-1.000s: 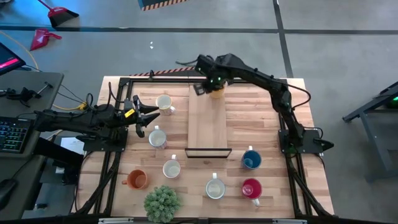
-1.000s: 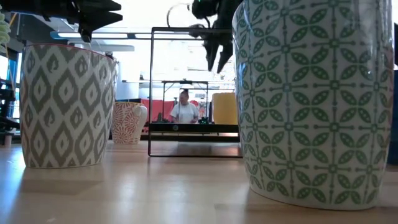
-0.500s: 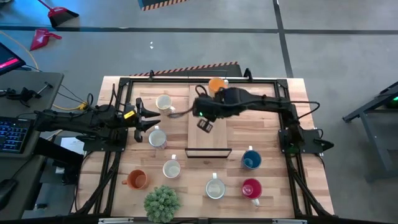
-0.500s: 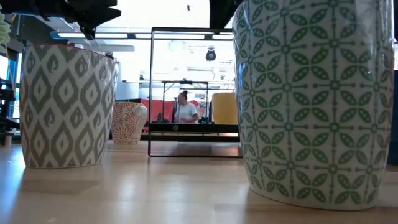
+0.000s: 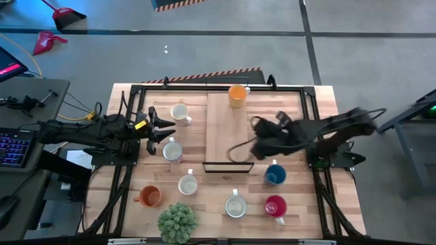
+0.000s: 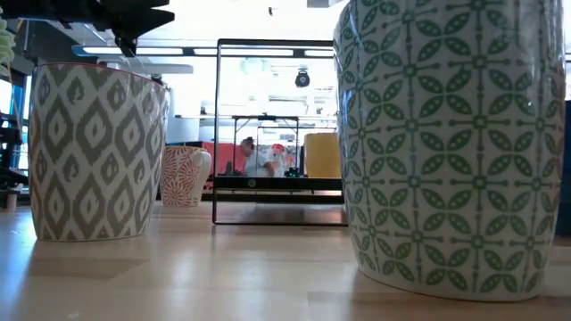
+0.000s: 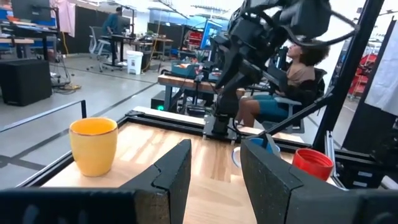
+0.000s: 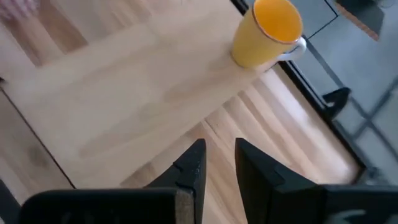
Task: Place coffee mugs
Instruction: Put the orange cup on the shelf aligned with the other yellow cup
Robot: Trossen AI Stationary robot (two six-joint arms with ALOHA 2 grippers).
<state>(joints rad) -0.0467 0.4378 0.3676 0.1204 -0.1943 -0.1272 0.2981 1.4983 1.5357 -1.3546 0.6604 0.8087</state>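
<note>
The right arm has swung back from the far end of the board; a second ago its pincer hung over the orange mug [image 5: 237,94], and now the right gripper [image 5: 262,146] sits blurred above the table just right of the raised board [image 5: 227,129], above the blue mug [image 5: 275,175]. That orange mug stands alone at the board's far end, released. The left gripper [image 5: 155,129] has not shifted, hovering between two cream mugs, one at the far side [image 5: 180,113] and one nearer [image 5: 172,150].

From overhead the red mug [image 5: 275,205], a second orange mug [image 5: 150,197] and the green plant ball [image 5: 178,222] all show; the table-level camera sees mainly two patterned mugs up close, one grey [image 6: 96,150] and one green [image 6: 448,147], with a person seated far behind.

The right wrist camera shows its fingers [image 8: 189,167] slightly parted with nothing between them. The left fingers [image 7: 176,170] are likewise parted and hold nothing.
</note>
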